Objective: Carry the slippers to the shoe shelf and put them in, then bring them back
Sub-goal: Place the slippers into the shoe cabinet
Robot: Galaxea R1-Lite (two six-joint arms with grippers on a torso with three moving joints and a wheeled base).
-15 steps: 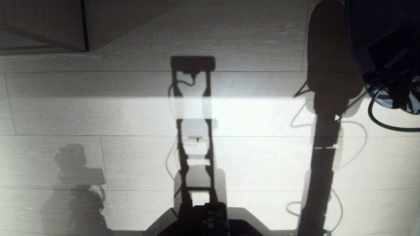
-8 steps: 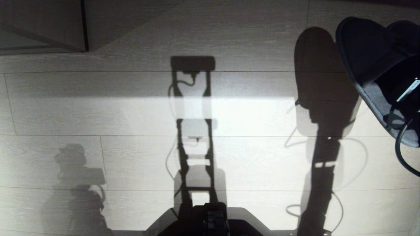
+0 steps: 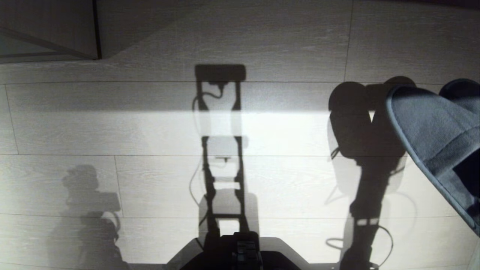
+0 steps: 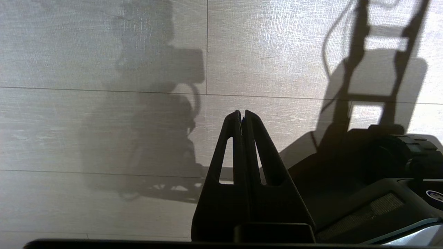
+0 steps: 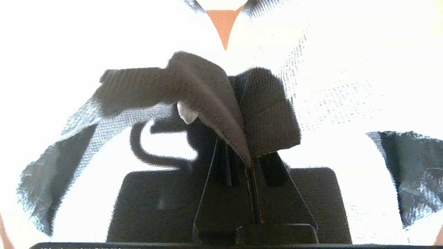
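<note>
The slippers [image 3: 431, 127], a dark grey-blue fabric pair with a paler rim, hang in the air at the right edge of the head view, one [image 3: 463, 92] behind the other. In the right wrist view my right gripper [image 5: 250, 166] is shut on the slippers' [image 5: 207, 90] bunched fabric edges, both pinched between the fingers. In the head view the gripper itself is hidden behind them. My left gripper [image 4: 241, 114] is shut and holds nothing, parked low beside the base over the floor.
Pale plank floor [image 3: 150, 131] fills the head view, crossed by shadows of my arms and torso. My base [image 3: 240, 251] shows at the near edge. A dark grey furniture corner [image 3: 48, 33] stands far left; I cannot tell whether it is the shoe shelf.
The right arm has drawn the slippers back toward me, from the far right corner down to mid-right, tilting them so their grey-blue fabric faces the camera. Its floor shadow followed. The left arm kept still.
</note>
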